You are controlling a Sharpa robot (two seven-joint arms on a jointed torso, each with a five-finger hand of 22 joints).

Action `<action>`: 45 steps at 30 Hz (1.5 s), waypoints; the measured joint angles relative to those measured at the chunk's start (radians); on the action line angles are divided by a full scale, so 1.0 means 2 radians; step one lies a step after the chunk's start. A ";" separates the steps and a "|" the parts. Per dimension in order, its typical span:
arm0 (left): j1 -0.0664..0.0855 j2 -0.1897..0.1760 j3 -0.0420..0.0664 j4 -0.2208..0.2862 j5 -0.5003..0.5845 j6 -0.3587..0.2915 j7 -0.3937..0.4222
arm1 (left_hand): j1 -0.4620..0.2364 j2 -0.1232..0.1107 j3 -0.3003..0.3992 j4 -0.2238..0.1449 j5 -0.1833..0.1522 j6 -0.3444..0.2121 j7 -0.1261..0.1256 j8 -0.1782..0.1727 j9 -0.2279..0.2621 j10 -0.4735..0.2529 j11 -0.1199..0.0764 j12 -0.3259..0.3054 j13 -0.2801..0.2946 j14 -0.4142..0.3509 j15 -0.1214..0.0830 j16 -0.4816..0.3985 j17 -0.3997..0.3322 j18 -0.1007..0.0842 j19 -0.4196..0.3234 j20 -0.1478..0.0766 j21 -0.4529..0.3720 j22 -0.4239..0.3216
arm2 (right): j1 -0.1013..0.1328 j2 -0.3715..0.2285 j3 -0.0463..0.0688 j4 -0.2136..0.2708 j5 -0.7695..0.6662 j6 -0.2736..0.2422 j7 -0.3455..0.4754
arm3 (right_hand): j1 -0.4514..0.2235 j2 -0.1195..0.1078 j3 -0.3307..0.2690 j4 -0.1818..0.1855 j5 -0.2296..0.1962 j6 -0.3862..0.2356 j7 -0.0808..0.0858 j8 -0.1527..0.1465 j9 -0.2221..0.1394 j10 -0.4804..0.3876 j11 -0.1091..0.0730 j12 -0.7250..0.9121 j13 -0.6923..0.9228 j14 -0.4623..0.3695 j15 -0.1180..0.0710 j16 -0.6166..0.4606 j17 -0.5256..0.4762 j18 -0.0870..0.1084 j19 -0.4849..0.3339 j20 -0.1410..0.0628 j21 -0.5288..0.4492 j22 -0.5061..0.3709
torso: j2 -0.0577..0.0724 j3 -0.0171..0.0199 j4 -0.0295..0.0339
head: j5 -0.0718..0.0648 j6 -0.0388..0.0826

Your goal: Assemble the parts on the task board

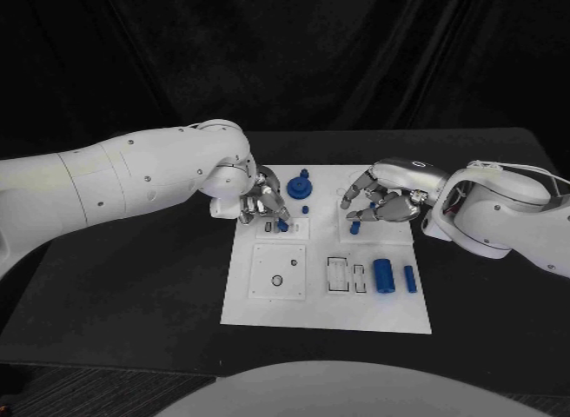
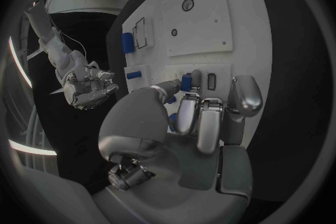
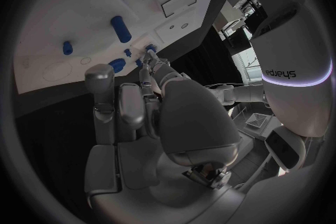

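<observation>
We see the black tabletop filling most of the head view, with the white task board lying at its centre. The left arm comes in from the left edge and the right arm from the right edge; both reach to the upper part of the board.

The left robot hand sits over the board's upper left area, fingers bent down — in the left wrist view the left robot hand pinches a small blue part between thumb and a finger, right at a small raised white block with a dark slot. The right robot hand hovers over the upper right area of the board with its fingers curled downward; a small blue peg stands just below its fingertips, and we cannot tell whether the hand touches or holds it.

Between the two hands, near the board's top edge, stands a round blue knob-like part, with a small blue piece just below it. In the lower right area of the board a thick blue cylinder lies beside a thinner blue pin — the pin is to its right, apart from it. Left of the cylinder are two empty rectangular outlines.
</observation>
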 measured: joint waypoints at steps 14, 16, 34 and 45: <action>0.000 -0.001 -0.001 -0.001 -0.001 0.001 -0.005 | -0.055 -0.002 -0.064 0.053 -0.039 0.020 0.002 -0.024 -0.007 0.000 0.000 0.000 0.000 -0.002 0.002 0.000 0.000 0.000 0.000 0.000 -0.003 0.000 | 0.000 0.000 0.000 -0.001 0.000 0.001 0.000 | 0.000 0.000 0.000 0.000 0.000 0.000 0.000 0.000 0.000 0.000 0.000 -0.002 0.000 0.000 0.000 0.000 0.000 0.000 0.000 0.000 0.000 0.000 | 0.000 0.0000 0.0000 | 0.000 0.000; -0.001 -0.001 -0.001 -0.001 -0.001 0.002 -0.006 | -0.057 -0.001 -0.069 0.056 -0.041 0.022 0.001 -0.025 -0.005 0.000 0.000 0.002 0.000 -0.002 0.002 0.000 0.000 0.000 0.000 0.000 -0.005 0.000 | -0.001 0.000 0.000 -0.001 0.000 0.001 0.000 | 0.000 0.000 0.000 0.000 0.000 0.000 0.000 0.000 0.000 0.000 0.000 -0.002 0.000 0.000 0.000 0.000 0.000 0.000 0.000 0.000 0.000 0.000 | 0.000 0.0000 0.0000 | 0.000 0.000; -0.003 -0.003 -0.003 -0.001 -0.002 0.006 -0.012 | -0.054 0.011 -0.095 0.054 -0.031 0.033 -0.016 0.040 0.102 0.004 -0.011 0.005 0.000 -0.001 -0.003 0.000 0.000 0.000 0.006 -0.006 -0.002 0.000 | -0.001 0.000 0.000 -0.002 0.000 0.002 -0.001 | 0.000 0.000 0.000 0.000 0.000 0.000 0.000 0.000 0.001 0.000 0.000 -0.002 0.000 0.000 0.000 0.000 -0.001 0.000 0.000 0.000 -0.002 0.000 | 0.000 0.0000 0.0000 | 0.001 0.000; -0.003 -0.005 -0.003 0.000 -0.002 0.005 -0.011 | -0.055 0.016 -0.098 0.056 -0.024 0.031 -0.018 0.051 0.130 0.007 -0.013 0.008 0.000 -0.002 -0.006 0.000 0.000 0.000 0.008 -0.008 0.001 0.000 | -0.002 0.000 0.000 -0.002 0.000 0.003 -0.001 | 0.000 0.000 0.000 0.000 0.000 0.000 0.000 0.000 0.001 0.000 0.000 -0.002 0.000 0.000 0.000 0.000 -0.001 0.000 0.000 0.000 -0.002 0.000 | 0.000 -0.0001 0.0005 | 0.001 0.000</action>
